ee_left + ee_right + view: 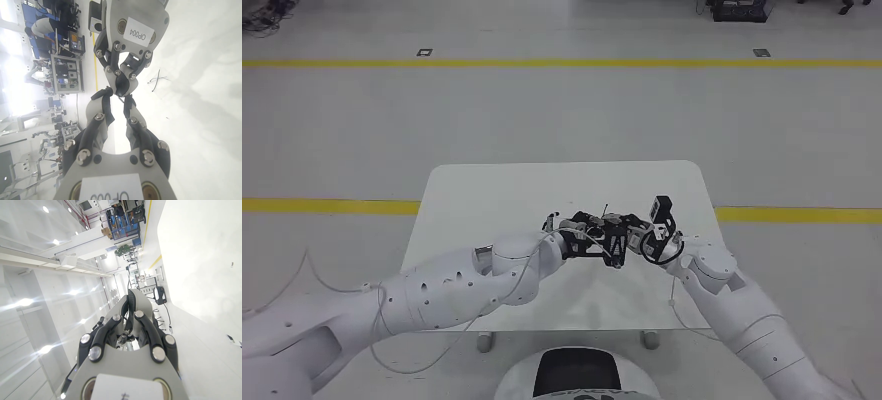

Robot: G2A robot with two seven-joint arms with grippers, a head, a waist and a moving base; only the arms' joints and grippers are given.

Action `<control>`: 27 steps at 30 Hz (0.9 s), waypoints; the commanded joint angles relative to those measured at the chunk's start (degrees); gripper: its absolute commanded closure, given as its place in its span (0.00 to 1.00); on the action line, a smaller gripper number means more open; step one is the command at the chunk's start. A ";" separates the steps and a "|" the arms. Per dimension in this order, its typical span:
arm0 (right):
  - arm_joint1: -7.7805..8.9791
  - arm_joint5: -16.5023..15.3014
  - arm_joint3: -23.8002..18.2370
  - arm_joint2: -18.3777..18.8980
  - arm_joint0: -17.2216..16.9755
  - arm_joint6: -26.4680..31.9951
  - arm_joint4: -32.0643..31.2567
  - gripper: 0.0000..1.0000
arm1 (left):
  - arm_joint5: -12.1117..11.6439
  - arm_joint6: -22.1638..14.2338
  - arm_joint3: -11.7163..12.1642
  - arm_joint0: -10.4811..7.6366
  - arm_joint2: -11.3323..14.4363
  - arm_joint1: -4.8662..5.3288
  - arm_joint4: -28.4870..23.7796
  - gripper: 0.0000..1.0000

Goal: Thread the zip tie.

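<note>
Right tool [121, 91] — grips zip tie [120, 98] | end points between left tool [117, 95] tips

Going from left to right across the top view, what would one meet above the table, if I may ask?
In order: left arm → left gripper → right gripper → right arm.

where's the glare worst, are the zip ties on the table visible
left wrist view: window glare whitens the room side, yet the loose zip ties show dark on the table; right wrist view: ceiling lamps flare into stars; top view: even light.
</note>
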 commanded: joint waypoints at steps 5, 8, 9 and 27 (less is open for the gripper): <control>-0.14 0.30 -0.16 0.44 -0.41 0.48 -0.63 1.00 | 0.31 -0.51 -0.21 0.00 0.00 0.02 0.00 0.89; -0.19 0.44 -0.26 0.62 -0.55 0.74 -0.98 1.00 | 0.31 -0.63 -0.30 -0.01 0.00 0.02 0.00 0.91; -0.21 0.42 -0.37 0.71 -0.62 0.87 -1.11 1.00 | 0.24 -0.70 -0.36 -0.02 0.00 0.01 0.00 0.92; -0.57 -0.41 -1.40 2.11 -2.00 1.90 -2.37 1.00 | -0.79 -1.04 -0.56 0.09 0.00 -0.33 0.00 1.00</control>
